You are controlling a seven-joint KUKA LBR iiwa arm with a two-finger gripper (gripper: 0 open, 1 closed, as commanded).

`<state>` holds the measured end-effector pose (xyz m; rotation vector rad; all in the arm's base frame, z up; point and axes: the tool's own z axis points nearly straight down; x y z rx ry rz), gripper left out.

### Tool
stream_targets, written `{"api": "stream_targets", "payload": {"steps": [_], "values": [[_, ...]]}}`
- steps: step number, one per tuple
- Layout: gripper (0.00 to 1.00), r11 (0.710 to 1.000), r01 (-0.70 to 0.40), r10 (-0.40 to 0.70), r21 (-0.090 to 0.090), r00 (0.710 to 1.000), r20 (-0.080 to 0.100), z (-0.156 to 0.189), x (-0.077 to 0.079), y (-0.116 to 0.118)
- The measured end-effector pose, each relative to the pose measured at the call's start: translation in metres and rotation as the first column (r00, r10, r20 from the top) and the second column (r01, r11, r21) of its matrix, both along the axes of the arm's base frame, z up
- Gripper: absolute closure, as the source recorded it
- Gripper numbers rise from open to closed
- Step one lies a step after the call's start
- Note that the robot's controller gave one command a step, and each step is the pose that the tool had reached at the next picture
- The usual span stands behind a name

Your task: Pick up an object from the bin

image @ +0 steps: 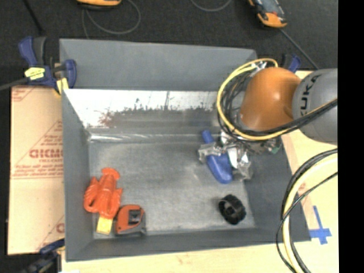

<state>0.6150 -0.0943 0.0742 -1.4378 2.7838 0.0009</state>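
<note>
1. Blue object [219,169]: elongated and tilted, at the right side of the bin [159,175], near the back wall.
2. End effector [224,157]: grips it, one finger on each side.
3. Black ring [232,209]: just in front. Orange toy [102,193]: far left.

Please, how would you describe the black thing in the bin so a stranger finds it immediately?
Look in the grey metal bin, at the lower right corner of its floor. A small black ring-like part lies there alone. It is round and dark, unlike the long blue piece above it in the view.
</note>
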Motion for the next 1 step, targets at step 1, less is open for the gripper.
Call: {"api": "stream_targets", "payload": {"steps": [1], "values": [[1.0,0.991,-0.136,0.136,-0.004,0.991,0.0,-0.0021,-0.016,-0.0084]]}}
